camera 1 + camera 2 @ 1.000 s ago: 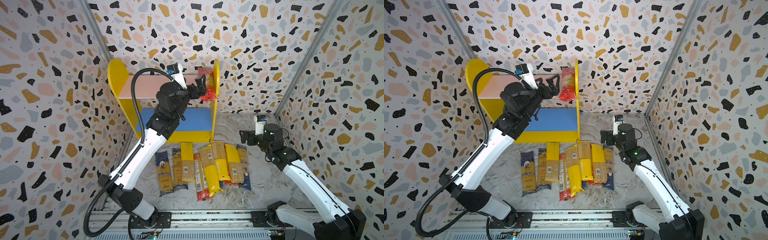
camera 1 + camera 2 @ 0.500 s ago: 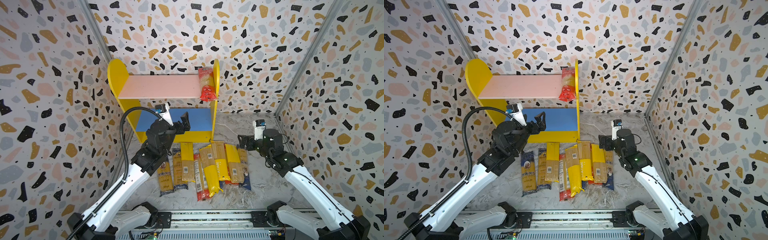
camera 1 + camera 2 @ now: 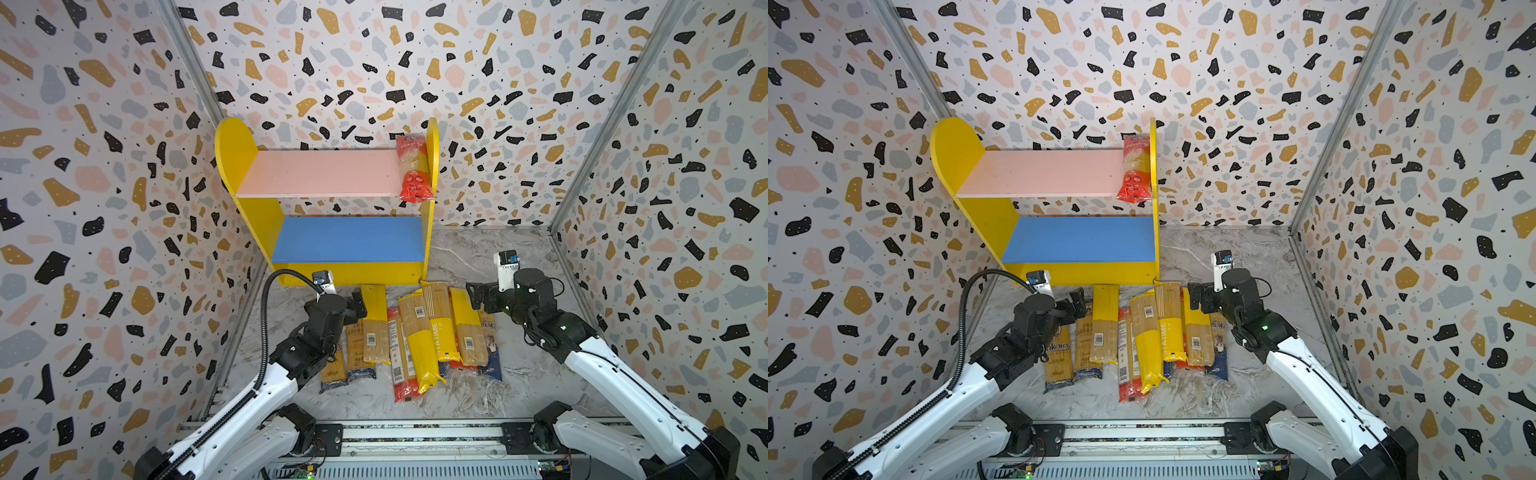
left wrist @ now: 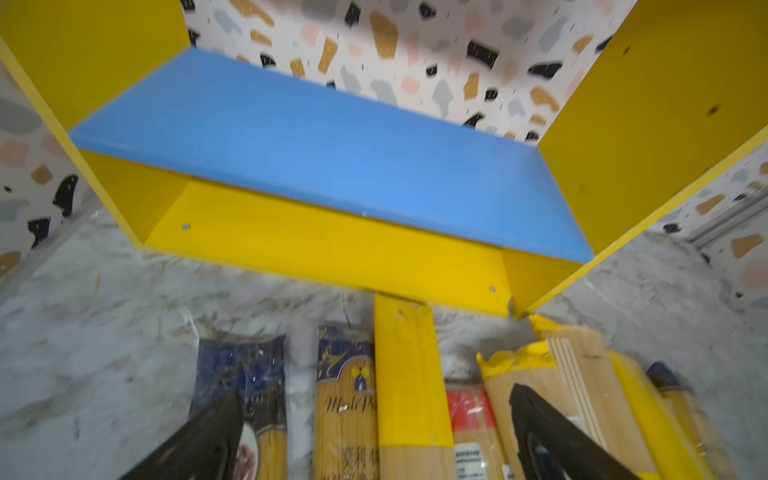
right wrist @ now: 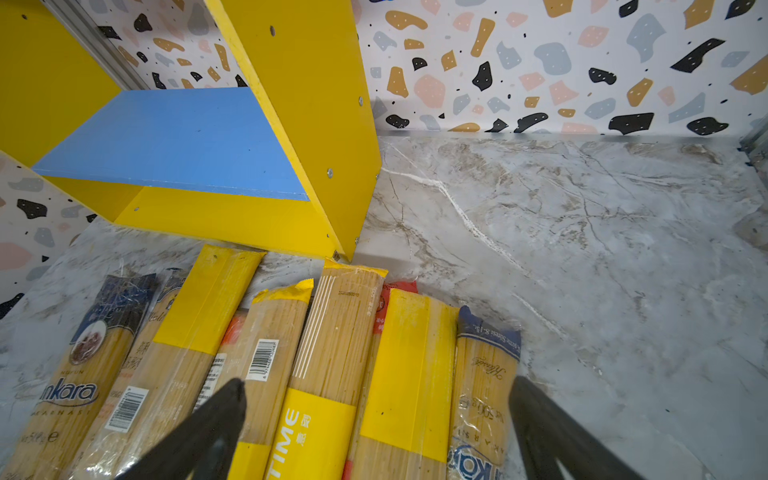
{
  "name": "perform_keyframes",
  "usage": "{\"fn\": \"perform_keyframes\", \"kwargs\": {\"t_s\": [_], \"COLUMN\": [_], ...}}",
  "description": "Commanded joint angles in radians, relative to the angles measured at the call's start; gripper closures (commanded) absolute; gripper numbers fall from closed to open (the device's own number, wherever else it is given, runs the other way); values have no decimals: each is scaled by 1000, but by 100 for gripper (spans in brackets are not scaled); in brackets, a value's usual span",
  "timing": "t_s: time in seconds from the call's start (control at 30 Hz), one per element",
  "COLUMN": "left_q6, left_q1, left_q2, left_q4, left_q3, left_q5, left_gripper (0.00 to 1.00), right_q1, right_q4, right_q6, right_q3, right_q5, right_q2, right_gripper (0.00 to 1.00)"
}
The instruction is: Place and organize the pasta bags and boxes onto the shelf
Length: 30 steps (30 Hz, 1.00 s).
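Shelf (image 3: 237, 153) with one red pasta bag (image 3: 412, 170), other bags (image 3: 419, 332) lying in front, left gripper (image 3: 358, 302) and right gripper (image 3: 477, 294) above them, wide open, empty.

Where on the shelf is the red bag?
In both top views the red bag lies at the right end of the pink upper board, against the yellow side panel.

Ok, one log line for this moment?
left gripper open, empty | right gripper open, empty | red-printed clear spaghetti bag on pink upper board, against right yellow panel | blue lower board bare | other spaghetti packs on marble floor
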Motion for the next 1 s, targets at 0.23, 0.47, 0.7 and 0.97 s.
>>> {"fn": "perform_keyframes", "kwargs": {"t_s": [0.23, 0.47, 0.7, 0.97], "left_q6": [-160, -325, -460, -502], "left_q1": [-41, -51, -51, -51], "left_q2": [46, 39, 21, 52], "left_q4": [55, -117, -190, -203], "left_q3": [-121, -185, -242, -282], "left_q5": [69, -107, -137, -95], "left_gripper": [5, 4, 3, 3], "right_q1": [28, 30, 28, 17], "right_q4": [32, 39, 63, 104], "right_q6": [20, 15, 10, 2], "right_q3": [-39, -55, -75, -125], "right_q5": [21, 20, 14, -11], "right_q2": [0, -11, -17, -20], "right_gripper": [1, 1, 1, 1]}}
